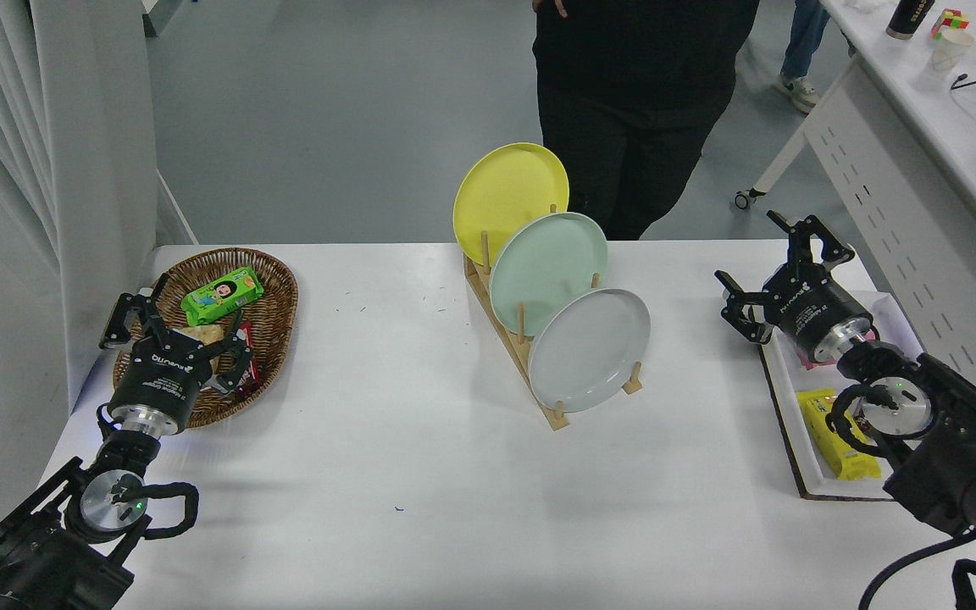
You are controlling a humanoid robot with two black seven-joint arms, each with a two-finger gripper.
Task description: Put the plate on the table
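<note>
One grey plate well left of open right gripper.

A single head view looks from high on the robot's side, forward and down over the white table, which fills the lower two thirds from near edge to far edge. The left arm enters at the lower left corner, the right arm at the lower right, both pointing away from the lens. Beyond the far edge the view takes in grey floor, a standing person's legs and a white desk at the upper right
</note>
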